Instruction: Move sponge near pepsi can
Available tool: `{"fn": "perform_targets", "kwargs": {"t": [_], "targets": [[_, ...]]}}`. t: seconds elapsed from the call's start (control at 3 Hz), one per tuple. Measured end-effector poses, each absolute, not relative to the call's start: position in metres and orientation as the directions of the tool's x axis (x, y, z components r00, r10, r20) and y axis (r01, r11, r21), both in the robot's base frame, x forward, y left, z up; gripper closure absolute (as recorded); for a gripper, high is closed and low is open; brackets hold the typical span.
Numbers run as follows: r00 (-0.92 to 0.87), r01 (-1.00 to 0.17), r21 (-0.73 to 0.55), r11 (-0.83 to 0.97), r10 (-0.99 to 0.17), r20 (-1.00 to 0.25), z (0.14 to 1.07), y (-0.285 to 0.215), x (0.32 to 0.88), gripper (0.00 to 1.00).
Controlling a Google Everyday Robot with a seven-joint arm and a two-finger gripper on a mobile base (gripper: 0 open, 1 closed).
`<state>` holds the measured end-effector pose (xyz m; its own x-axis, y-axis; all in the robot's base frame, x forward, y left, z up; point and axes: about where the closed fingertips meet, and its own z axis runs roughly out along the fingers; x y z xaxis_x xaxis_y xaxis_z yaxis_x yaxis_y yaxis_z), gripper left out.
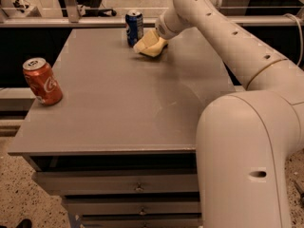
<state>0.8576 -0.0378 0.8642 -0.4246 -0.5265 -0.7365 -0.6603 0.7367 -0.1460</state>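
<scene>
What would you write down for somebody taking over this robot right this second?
The gripper is at the far end of the table, right at the sponge; whether it holds the sponge cannot be seen.
The sponge sits tilted just right of the pepsi can, close beside it, at or just above the tabletop.
Done: the sponge looks to be near the can already.
Left: probably confirm the sponge rests on the table, then back the arm away.
The red Coca-Cola can stands near the left edge, not involved.
</scene>
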Motion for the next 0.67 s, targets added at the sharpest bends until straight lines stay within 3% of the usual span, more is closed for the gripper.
{"fn": "perform_targets", "kwargs": {"t": [0.67], "targets": [[-0.372,-0.666,-0.086,0.741,-0.430,-0.823,0.891,-0.072,0.824,0.00]]}}
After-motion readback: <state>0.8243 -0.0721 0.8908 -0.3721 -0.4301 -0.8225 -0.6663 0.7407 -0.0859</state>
